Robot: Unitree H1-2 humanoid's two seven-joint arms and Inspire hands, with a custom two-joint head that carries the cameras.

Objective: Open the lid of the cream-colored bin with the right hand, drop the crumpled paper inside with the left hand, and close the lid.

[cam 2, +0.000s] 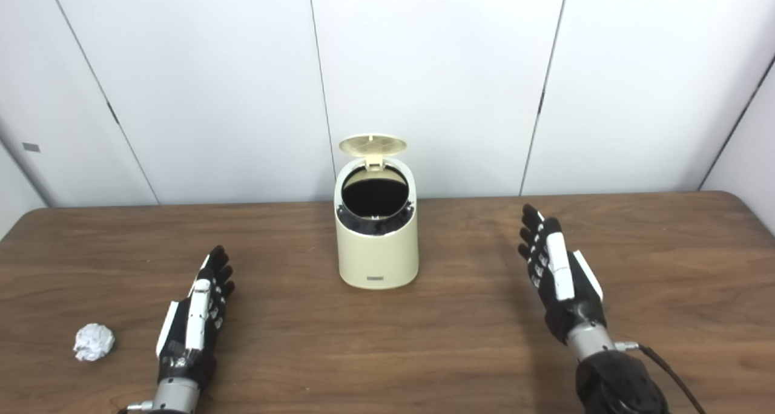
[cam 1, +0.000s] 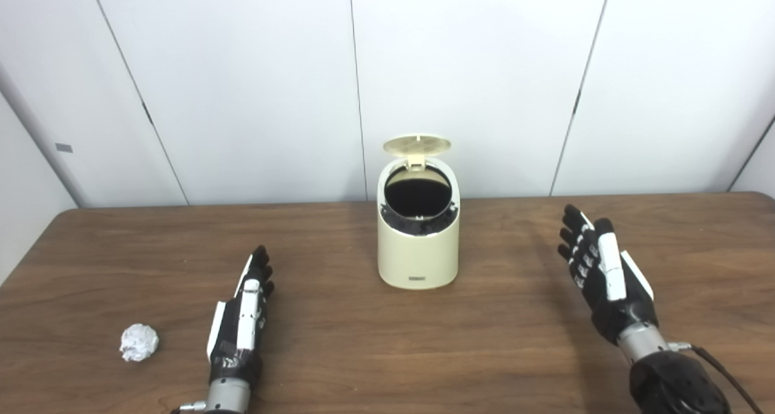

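A cream-colored bin (cam 1: 418, 244) stands at the middle of the brown table, its round lid (cam 1: 417, 145) tipped up at the back and the dark inside showing. A crumpled white paper ball (cam 1: 139, 342) lies at the near left of the table. My left hand (cam 1: 242, 317) rests flat and open just right of the paper, apart from it, fingers stretched forward. My right hand (cam 1: 602, 272) hovers open to the right of the bin, well clear of it, holding nothing.
The wooden table (cam 1: 472, 341) runs across the view, with its far edge against white wall panels (cam 1: 472, 81). A cable (cam 1: 723, 371) trails from my right wrist at the lower right.
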